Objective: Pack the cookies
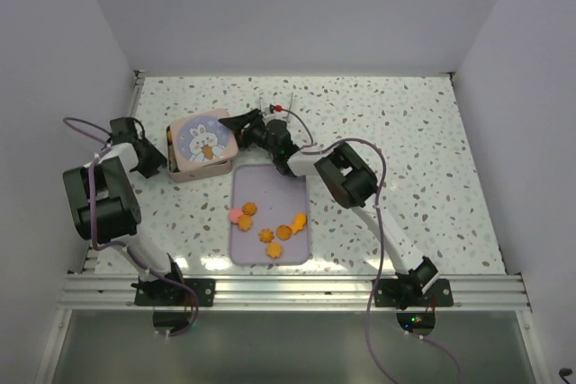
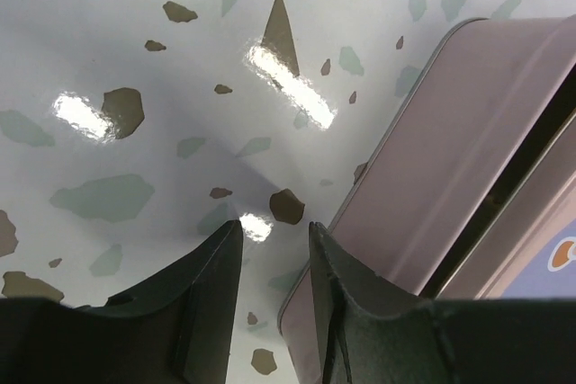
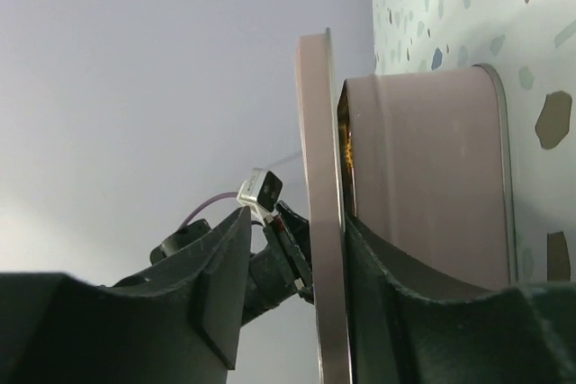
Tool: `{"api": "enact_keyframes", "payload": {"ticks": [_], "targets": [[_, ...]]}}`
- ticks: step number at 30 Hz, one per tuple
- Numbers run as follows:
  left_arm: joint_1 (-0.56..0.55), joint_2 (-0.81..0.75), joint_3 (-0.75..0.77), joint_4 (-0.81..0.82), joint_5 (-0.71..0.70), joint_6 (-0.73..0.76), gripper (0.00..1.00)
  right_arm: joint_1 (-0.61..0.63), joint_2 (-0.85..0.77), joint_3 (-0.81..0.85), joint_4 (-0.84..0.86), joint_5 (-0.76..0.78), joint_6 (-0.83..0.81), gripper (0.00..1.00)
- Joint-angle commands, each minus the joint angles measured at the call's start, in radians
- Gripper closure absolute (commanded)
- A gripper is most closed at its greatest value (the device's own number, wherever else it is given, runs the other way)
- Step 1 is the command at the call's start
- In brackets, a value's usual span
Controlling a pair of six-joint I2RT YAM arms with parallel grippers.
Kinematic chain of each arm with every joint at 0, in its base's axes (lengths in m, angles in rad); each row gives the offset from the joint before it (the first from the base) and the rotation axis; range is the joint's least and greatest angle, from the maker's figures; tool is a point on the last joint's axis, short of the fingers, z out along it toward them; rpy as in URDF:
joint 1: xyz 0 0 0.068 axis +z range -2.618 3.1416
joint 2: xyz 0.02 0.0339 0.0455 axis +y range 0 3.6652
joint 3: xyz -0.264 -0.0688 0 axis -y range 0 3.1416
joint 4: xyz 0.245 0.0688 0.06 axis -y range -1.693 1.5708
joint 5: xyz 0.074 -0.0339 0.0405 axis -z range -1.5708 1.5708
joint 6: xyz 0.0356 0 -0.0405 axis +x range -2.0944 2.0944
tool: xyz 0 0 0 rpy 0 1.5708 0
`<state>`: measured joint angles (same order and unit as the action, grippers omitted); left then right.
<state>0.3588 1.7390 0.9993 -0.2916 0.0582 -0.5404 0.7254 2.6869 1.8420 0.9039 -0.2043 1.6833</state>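
Plainly, the cookies [image 1: 266, 236] lie flat in a loose band across the lower half of the purple tray [image 1: 270, 182], at the centre of the overhead view. They are orange, with one pink at the band's left end. The rightmost orange one looks longer than round, its long axis tipped toward the upper right; the others are too small to read for shape.

My left arm is folded at the left. Its gripper [image 2: 274, 227] sits low by the bunny tin [image 2: 450, 150], fingers partly apart with only speckled table [image 2: 135, 60] between them.

My right arm reaches up and left to the tin's upper-right corner. My right gripper [image 3: 297, 218] stands open astride the lid [image 3: 321, 222], one finger clear of it, clamping nothing. A sliver of orange shows under the lid.
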Motion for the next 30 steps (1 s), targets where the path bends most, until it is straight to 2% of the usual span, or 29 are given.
{"api": "enact_keyframes", "payload": {"ticks": [1, 9, 16, 20, 23, 30], "targets": [[-0.026, -0.015, -0.031, 0.063, 0.023, -0.027, 0.59, 0.014, -0.082, -0.05, -0.056, -0.024, -0.046, 0.5], [-0.061, -0.021, -0.042, 0.069, 0.022, -0.052, 0.59, 0.014, -0.165, -0.151, -0.135, -0.05, -0.109, 0.29], [-0.066, -0.03, -0.053, 0.069, 0.023, -0.062, 0.6, 0.012, -0.237, -0.182, -0.287, -0.109, -0.23, 0.27], [-0.067, -0.035, -0.059, 0.071, 0.02, -0.062, 0.6, 0.008, -0.268, -0.142, -0.495, -0.116, -0.345, 0.26], [-0.066, -0.033, -0.062, 0.072, 0.019, -0.064, 0.61, 0.003, -0.277, -0.115, -0.574, -0.116, -0.398, 0.24], [-0.067, -0.03, -0.054, 0.068, 0.017, -0.059, 0.62, -0.029, -0.3, -0.116, -0.648, -0.115, -0.464, 0.22]]}}
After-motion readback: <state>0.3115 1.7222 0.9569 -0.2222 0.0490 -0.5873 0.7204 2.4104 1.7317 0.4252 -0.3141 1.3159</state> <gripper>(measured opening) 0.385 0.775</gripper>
